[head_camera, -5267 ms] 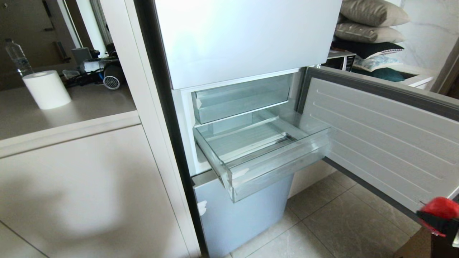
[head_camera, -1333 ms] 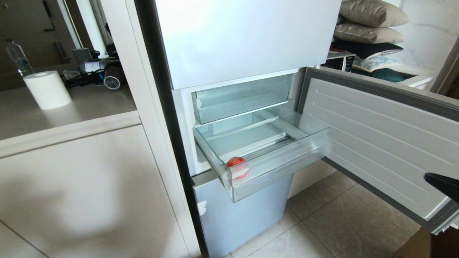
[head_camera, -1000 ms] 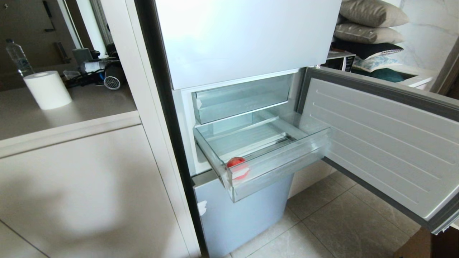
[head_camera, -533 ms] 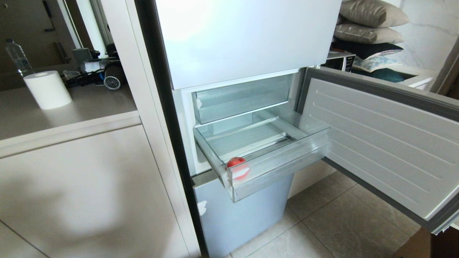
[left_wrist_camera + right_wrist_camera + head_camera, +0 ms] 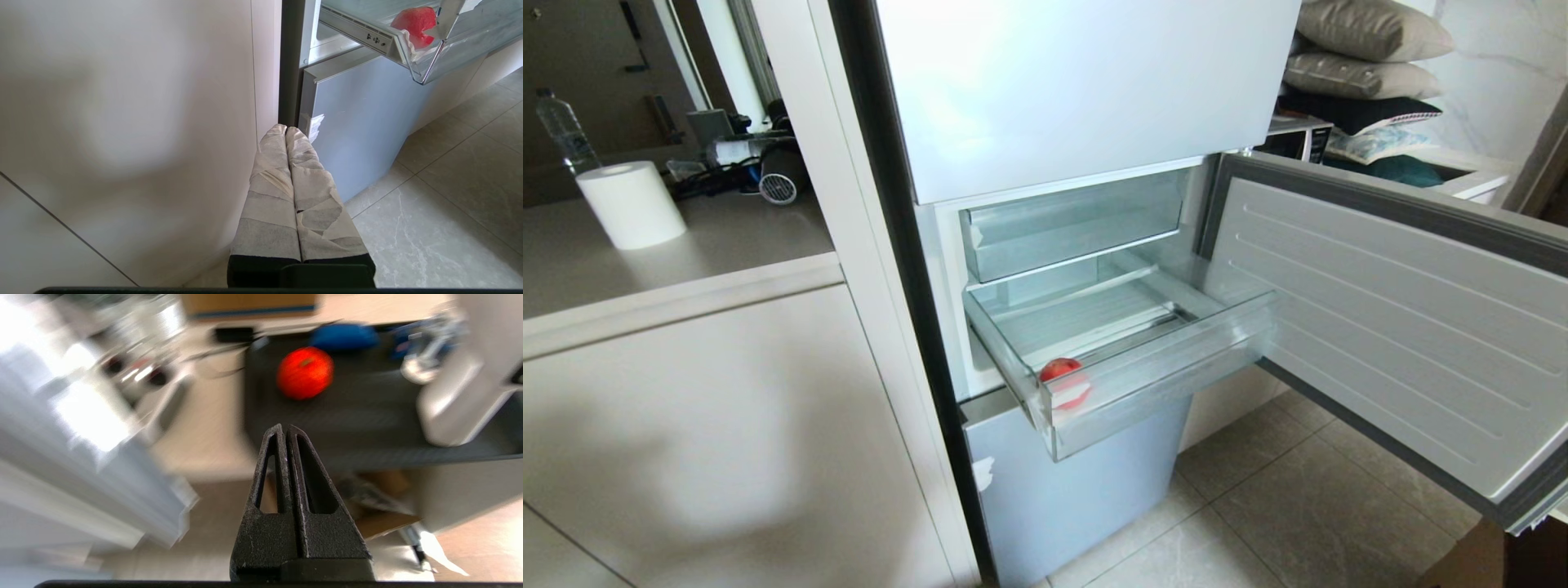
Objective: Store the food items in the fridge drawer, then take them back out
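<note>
The fridge (image 5: 1086, 90) fills most of the scene, with its middle door (image 5: 1405, 327) swung wide to the right and a pale cabinet (image 5: 711, 425) and counter (image 5: 711, 237) at its left. On the counter stand a paper roll (image 5: 629, 204) and a bottle (image 5: 564, 131); cushions (image 5: 1368, 49) are stacked behind the door.

The drawer (image 5: 1160, 392) is pulled out of the fridge, its long side running across the front, under a shallower clear tray (image 5: 1070, 224). A red fruit (image 5: 1062, 371) sits in the drawer's front left corner, right against the clear front wall, beside a scrap of white tape (image 5: 1068, 394). It is round, so it has no long axis to speak of.

The left claw (image 5: 286, 130), wrapped in pale tape, has its fingers pressed together on nothing. It hangs low by the seam between cabinet and fridge, with the blue-grey lower panel (image 5: 359, 122) just past its tips; the drawer corner and fruit (image 5: 414, 22) are up and off to one side of it, well apart.

The right claw (image 5: 284, 428) is also pinched closed and empty. Ahead of its tips, apart from it, a second red fruit (image 5: 304, 373) lies on a dark surface (image 5: 367, 416) with a blue thing (image 5: 343, 337) behind it; that view is blurred, so little else can be told.
</note>
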